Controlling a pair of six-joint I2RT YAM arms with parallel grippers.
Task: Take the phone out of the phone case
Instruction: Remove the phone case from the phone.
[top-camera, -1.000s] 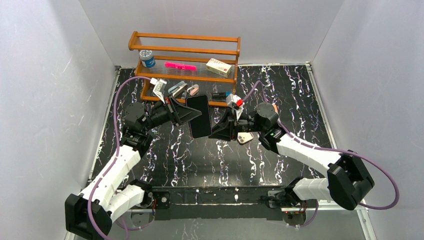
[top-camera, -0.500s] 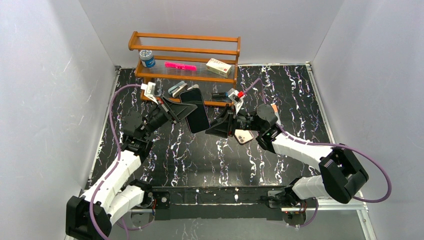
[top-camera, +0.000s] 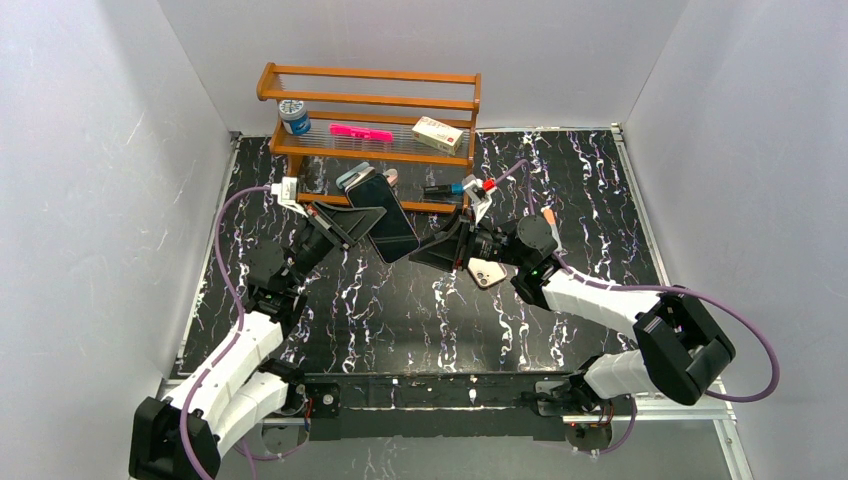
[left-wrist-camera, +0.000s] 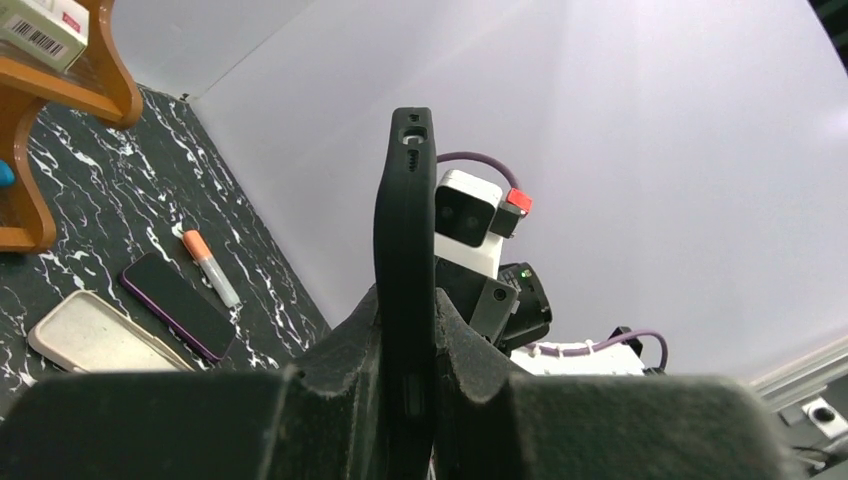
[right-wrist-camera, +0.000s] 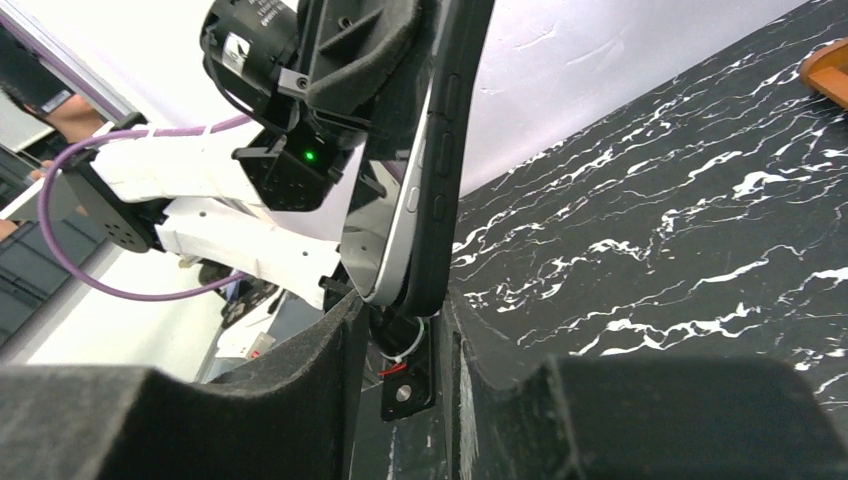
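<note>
Compared with a second ago, the phone (top-camera: 393, 215) is sitting farther back and higher, nearer the wooden rack (top-camera: 370, 75), with both arms reaching after it.

The left gripper (left-wrist-camera: 405, 330) is clamping the black phone case (left-wrist-camera: 405, 250) edge-on, pads tight against both faces. The phone is hanging in the air between the arms, not yet free of the case. In the right wrist view its silver rim (right-wrist-camera: 400, 200) is lifting away from the case at the lower end. The right gripper (right-wrist-camera: 400, 310) is standing around that lower end (whether it is pinching it, and how firmly, cannot be told).

The step in hand looks like the peel itself. The next move is probably calling for the right gripper to close while the left one lets go.

The rack's upper shelf is carrying a blue-lidded jar (top-camera: 294, 117), a pink marker (top-camera: 360, 131) and a small box (top-camera: 438, 134). On the table (top-camera: 400, 320) a beige case (left-wrist-camera: 90, 335) is lying open, seemingly empty, with a dark phone (left-wrist-camera: 178, 305) just beside it.
</note>
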